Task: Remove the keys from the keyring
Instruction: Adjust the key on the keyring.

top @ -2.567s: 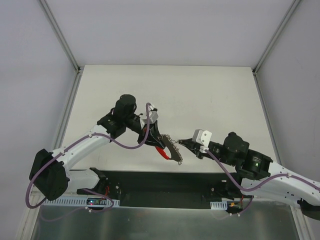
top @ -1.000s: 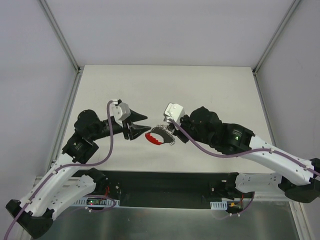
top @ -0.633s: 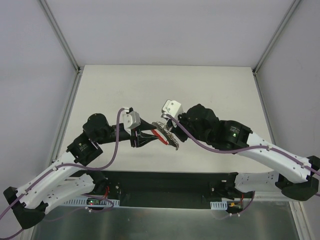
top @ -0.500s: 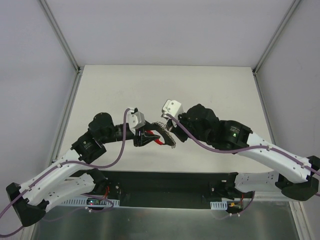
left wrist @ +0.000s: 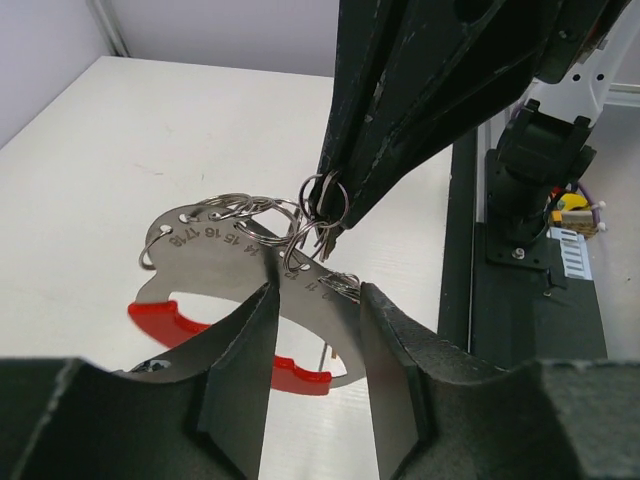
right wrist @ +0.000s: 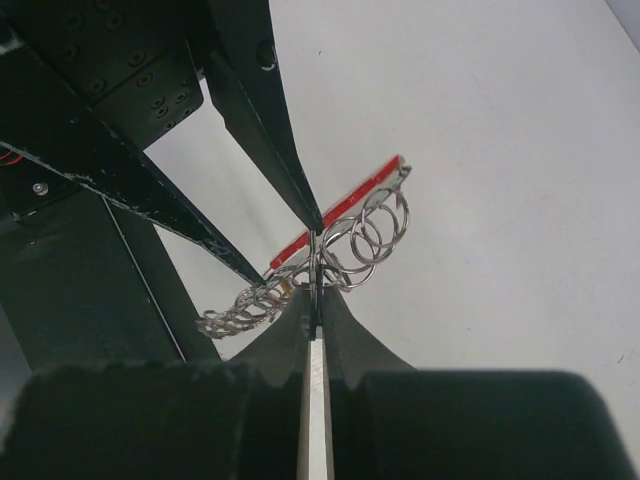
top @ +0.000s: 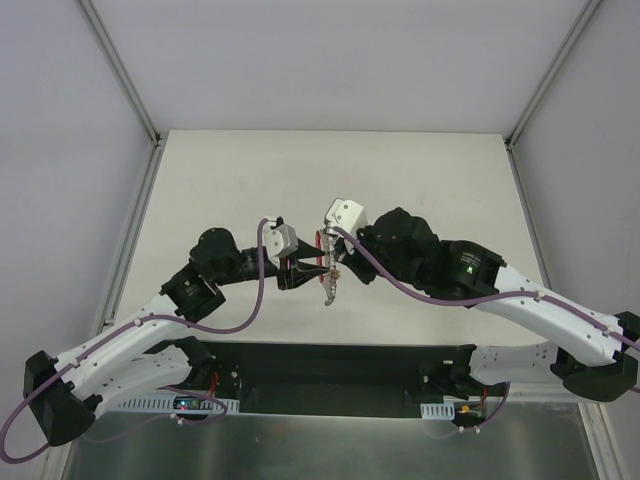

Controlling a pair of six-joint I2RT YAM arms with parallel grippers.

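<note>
The left gripper (left wrist: 315, 300) has moved in, jaws part open though I cannot tell if they grip, so the keyring (left wrist: 230, 270) now hangs between it and the right gripper (right wrist: 314, 262), which is clenched on its top edge, keys (right wrist: 240, 308) still attached: pulling apart looks next.

Numbers including 14, 15, 16 run along the grey tag (left wrist: 215, 268).

**Count of parts.** My grippers number two: left gripper (left wrist: 312, 310) and right gripper (right wrist: 312, 300). One keyring (left wrist: 215, 255), a numbered plate with one red grip (left wrist: 160, 320). One bunch of rings (right wrist: 362, 240), at least three, too overlapped to count. One table (top: 400, 180).
</note>
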